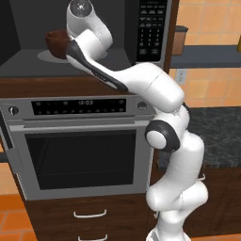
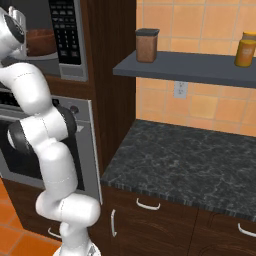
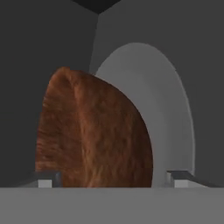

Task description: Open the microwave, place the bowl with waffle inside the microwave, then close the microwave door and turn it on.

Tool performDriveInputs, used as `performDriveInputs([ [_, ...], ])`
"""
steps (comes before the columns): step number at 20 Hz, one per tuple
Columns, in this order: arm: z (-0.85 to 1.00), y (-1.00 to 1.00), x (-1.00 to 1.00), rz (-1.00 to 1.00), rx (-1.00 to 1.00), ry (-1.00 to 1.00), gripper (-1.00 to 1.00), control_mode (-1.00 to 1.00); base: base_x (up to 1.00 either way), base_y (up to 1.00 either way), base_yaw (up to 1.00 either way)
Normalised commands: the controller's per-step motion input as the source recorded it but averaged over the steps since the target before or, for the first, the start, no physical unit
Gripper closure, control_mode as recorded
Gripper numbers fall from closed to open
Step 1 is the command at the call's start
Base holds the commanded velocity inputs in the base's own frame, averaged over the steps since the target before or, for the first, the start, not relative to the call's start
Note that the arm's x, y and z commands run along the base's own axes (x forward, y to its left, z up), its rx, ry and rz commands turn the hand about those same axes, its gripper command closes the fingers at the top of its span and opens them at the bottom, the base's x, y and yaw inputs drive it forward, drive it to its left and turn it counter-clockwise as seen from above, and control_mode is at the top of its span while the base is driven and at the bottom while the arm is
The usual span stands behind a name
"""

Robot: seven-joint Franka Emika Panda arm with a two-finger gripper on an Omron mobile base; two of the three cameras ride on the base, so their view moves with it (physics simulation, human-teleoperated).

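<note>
Where the hand view looks along the gripper [image 3: 109,179], the two finger tips [image 3: 46,180] are seen spread wide at the bottom, one at each side of the bowl with waffle [image 3: 94,135], neither clearly pressed on it; the jaws are judged open and the bowl let go, though contact at the tips cannot be ruled out. The bowl is met just beyond the tips, dead ahead, between them, its reddish-brown wall toward the camera. Being round, the bowl has no long axis to speak of; its rim appears tipped in this rolled view, and the waffle cannot be made out. Just behind the bowl the round grey turntable plate [image 3: 166,105] is seen, with the dark cavity walls of the microwave [image 3: 26,65] farther back. From the left base view the bowl [image 1: 57,43] is noted inside the cavity on the left part of the turntable, mouth upward, with the white wrist beside it, toward the keypad panel [image 1: 152,29]. The microwave door is taken to be swung open, since the cavity is exposed; the door itself is not identified with certainty. The coming move is judged a straight withdrawal out of the cavity, away from the bowl, before the door is shut. Below, the wall oven [image 1: 80,157] is passed over.
</note>
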Motion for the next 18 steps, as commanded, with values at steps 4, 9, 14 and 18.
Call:
performDriveInputs([
  [4, 0.0, -0.14, -0.75, -0.01, 0.06, -0.46, -1.0, -1.0, 0.0, 0.0, 0.0],
  [9, -0.04, -0.45, -1.0, 0.0, 0.1, -0.29, -1.0, -1.0, 0.0, 0.0, 0.0],
  [14, -0.46, -0.73, -1.0, 0.0, 0.14, -0.3, -1.0, -1.0, 0.0, 0.0, 0.0],
  [18, -0.39, -0.63, -1.0, 0.0, 0.14, -0.29, -1.0, -1.0, 0.0, 0.0, 0.0],
])
